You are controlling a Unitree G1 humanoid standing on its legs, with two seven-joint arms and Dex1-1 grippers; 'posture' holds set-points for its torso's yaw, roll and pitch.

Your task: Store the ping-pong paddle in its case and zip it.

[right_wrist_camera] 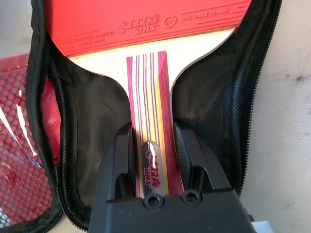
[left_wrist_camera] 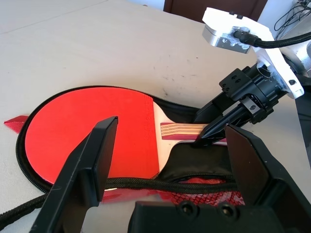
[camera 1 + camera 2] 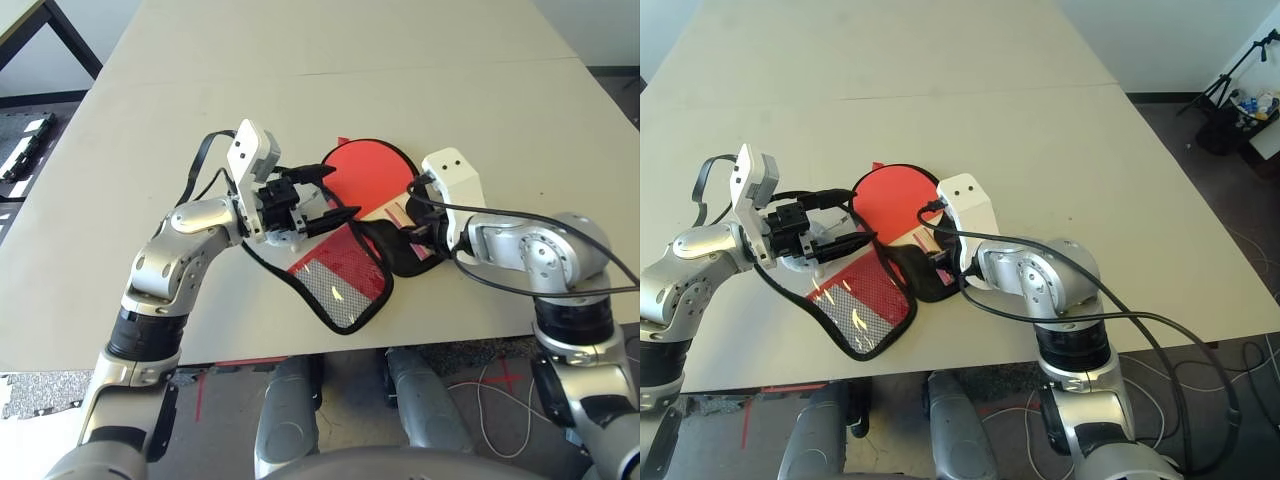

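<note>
Paddle (image 1: 146, 29) handle between right gripper (image 1: 151, 145) fingers, inside open case (image 1: 92, 111)

Silver forearms (image 3: 190, 250); black cables (image 3: 1110, 315) (white wrist housings (image 3: 455, 180)).

Bright, even light; soft shadows; wrist views' near fingers slightly blurred.

Bare bench (image 3: 330, 60) lies open toward twelve o'clock; the case's folded-back flap (image 3: 335, 275) blocks the six o'clock approach.
</note>
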